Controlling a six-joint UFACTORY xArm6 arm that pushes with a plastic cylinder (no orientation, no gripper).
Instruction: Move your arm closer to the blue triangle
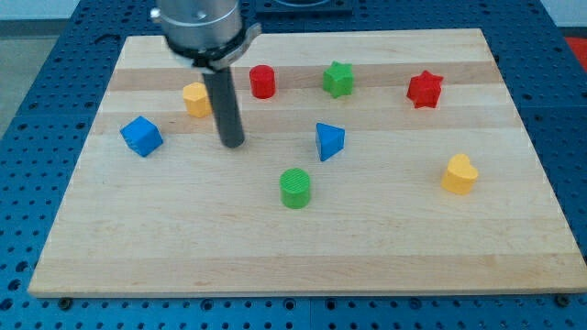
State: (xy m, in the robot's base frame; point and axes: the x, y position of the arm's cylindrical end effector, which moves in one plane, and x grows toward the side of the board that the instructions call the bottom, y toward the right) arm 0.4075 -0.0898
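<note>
A blue cube (141, 136) is sitting near the wooden board's (367, 247) left edge, a yellow block (194, 98) and red cylinder (262, 81) lying above; a green star (337, 79), red star (424, 89), green cylinder (295, 187) and yellow heart (459, 174) are resting apart

The arm is seen at the upper left of the frame, its grey housing cut off by the top edge. A straight dark rod is held upright beneath it, my tip (233, 144) set left of centre.
</note>
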